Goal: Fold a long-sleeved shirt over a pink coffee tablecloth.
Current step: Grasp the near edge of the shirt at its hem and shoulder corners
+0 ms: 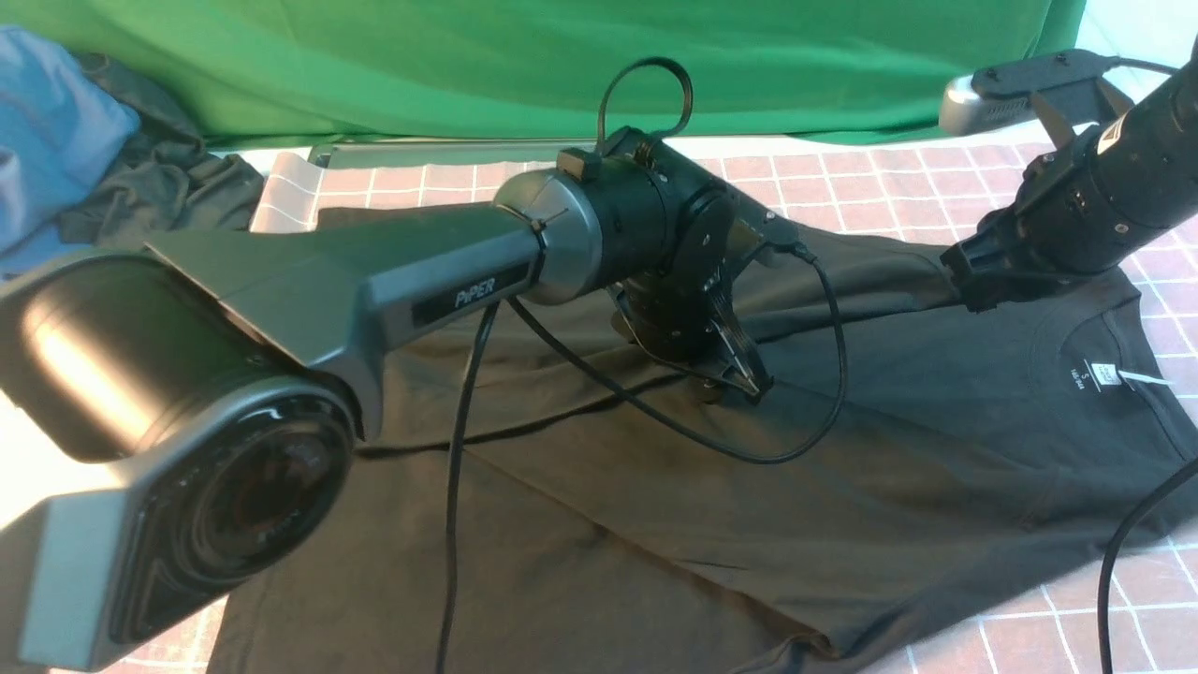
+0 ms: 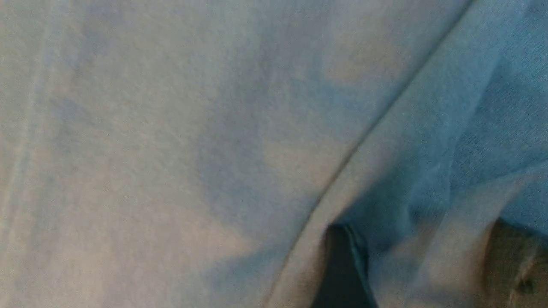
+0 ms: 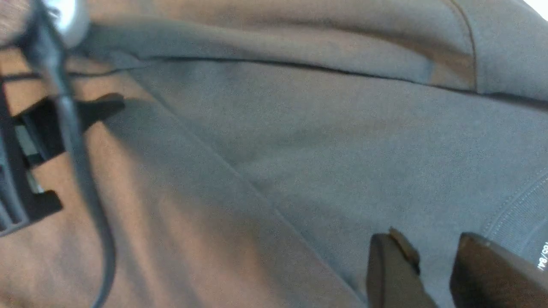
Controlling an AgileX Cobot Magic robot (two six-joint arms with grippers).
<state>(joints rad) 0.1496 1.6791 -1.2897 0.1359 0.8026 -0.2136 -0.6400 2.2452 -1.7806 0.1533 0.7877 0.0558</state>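
The long-sleeved shirt [image 1: 917,487] lies flat and black on the pink coffee tablecloth [image 1: 1067,627], neck and white label [image 1: 1104,373] to the right. A folded flap of it crosses the body, its edge running along a dark crease [image 1: 524,426]. My left gripper [image 1: 739,379] points down onto the middle of the shirt; in the left wrist view its gripper [image 2: 428,265] is part open, over blurred cloth. My right gripper [image 1: 962,281] hovers near the shirt's far shoulder. In the right wrist view that gripper [image 3: 441,261] is open above the fabric beside the collar, holding nothing.
A blue garment [image 1: 51,140] and dark clothes [image 1: 168,192] are piled at the back left. A green backdrop [image 1: 562,65] hangs behind the table. The left arm's black cable [image 1: 824,374] loops down over the shirt. Another cable [image 1: 1123,552] crosses the right edge.
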